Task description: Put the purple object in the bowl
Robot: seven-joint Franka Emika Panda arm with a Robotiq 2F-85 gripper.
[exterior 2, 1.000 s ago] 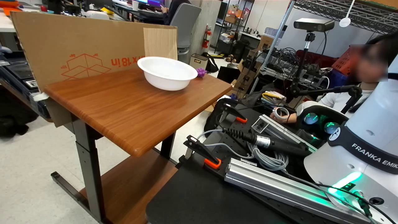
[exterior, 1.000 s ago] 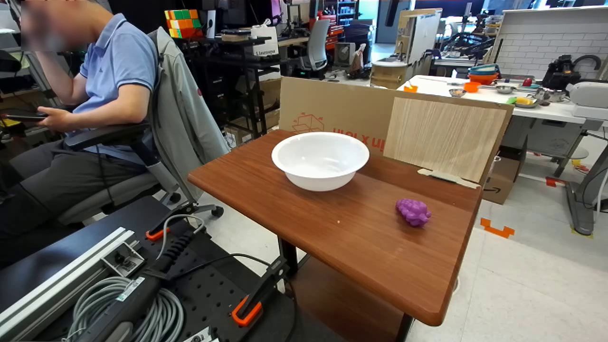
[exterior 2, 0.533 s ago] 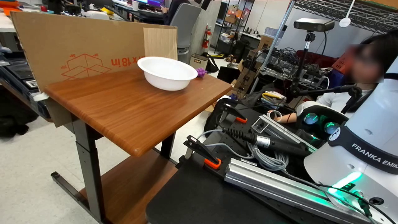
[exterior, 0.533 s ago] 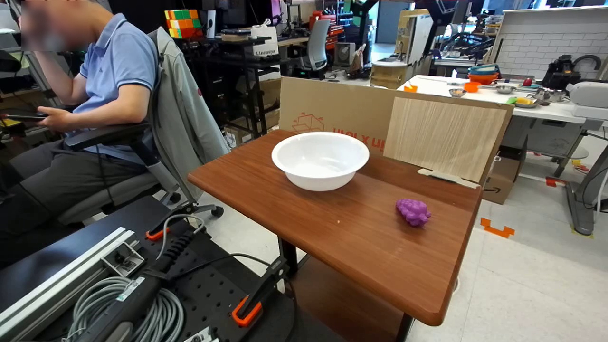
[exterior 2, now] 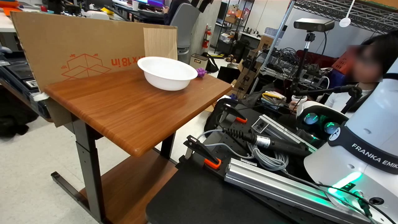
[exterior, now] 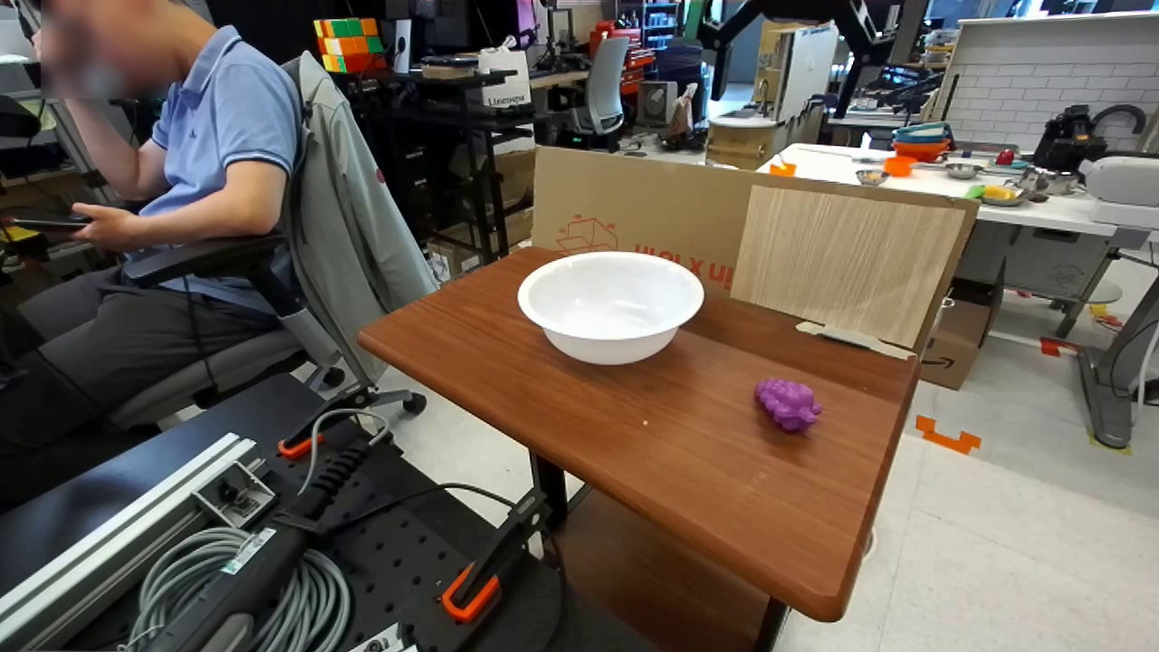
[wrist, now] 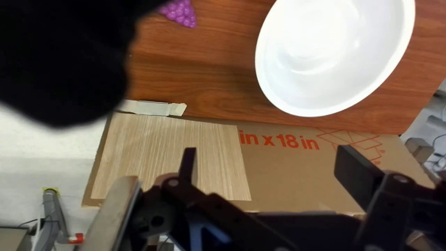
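Lower than a moment ago, your end effector (exterior: 780, 103) has come down farther into the top of both exterior views; nothing on the bench (exterior: 724, 471) has shifted. Nearest in an exterior view, close to the bench's right edge, lies the purple object (exterior: 789, 405), a glossy, lumpy cluster like a bunch of grapes. It will probably feel light and fairly stiff, hard to break; its sheen may let it slip, so take hold across the narrower width at the fat middle, away from the tapered tip. Farther off, toward the left and back edges, the wide white bowl (exterior: 611, 308) stands upright, well apart from the purple object. Your end effector hangs high above the bench, its fingers (wrist: 355, 174) spread wide, with nothing between them and touching nothing. Beyond, a sheet of cardboard (exterior: 670, 199) stands along the bench's back edge.
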